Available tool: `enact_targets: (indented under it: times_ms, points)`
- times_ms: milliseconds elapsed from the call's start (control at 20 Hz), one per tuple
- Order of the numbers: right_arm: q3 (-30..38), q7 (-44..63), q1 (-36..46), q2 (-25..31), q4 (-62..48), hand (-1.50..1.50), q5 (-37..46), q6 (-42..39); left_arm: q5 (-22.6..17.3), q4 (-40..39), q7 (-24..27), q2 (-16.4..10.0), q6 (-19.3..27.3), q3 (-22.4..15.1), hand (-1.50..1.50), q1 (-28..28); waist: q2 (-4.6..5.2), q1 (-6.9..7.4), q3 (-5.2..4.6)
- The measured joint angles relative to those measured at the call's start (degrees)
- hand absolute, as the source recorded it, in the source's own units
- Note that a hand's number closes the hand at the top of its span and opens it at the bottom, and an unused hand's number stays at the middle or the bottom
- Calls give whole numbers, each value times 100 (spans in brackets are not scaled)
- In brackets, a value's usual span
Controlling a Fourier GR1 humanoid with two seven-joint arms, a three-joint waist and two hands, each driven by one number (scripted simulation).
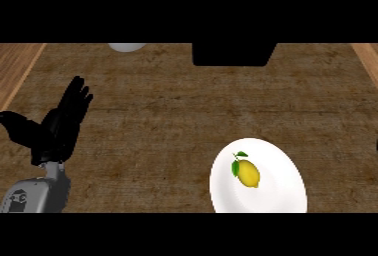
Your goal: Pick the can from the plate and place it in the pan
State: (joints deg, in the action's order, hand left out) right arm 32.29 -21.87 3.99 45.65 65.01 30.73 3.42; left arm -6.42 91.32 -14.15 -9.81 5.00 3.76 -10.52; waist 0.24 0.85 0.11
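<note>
The robot's left hand point(55, 132) shows at the view's left side, above its grey forearm point(33, 195); it is open and holds nothing, its black fingers point(74, 97) straight and pointing away from the robot, the thumb spread to the left; it is well apart from everything else on the brown mottled surface point(184, 115). A white round plate point(284, 192) lies on the surface at the lower right; on its middle lies a yellow lemon point(249, 174) with a green leaf at its far end. At the surface's far edge stands a black blocky shape point(232, 54), too cut off to identify; to its left a pale grey rounded object point(127, 47) peeks in; pale wooden strips point(18, 70) border the surface at both sides.
</note>
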Motion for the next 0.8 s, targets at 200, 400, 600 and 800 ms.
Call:
enact_targets:
  times_ms: [200,400,600,800]
  points:
    - [-123,-939,515,39,-1395,150,107,271,-48,-22,-17,-37,-89,33,0,-23,10,35,3]
    - [-295,-1504,1068,40,-2671,150,444,784,-84,112,-98,-62,-130,56,0,10,18,74,8]
    - [-295,-1330,1490,91,-3664,-150,599,866,-52,94,-65,-17,-119,21,0,-11,40,121,16]
    - [-293,-1278,1792,173,-4461,-150,665,664,-9,-27,33,50,-115,-19,0,-47,59,133,22]
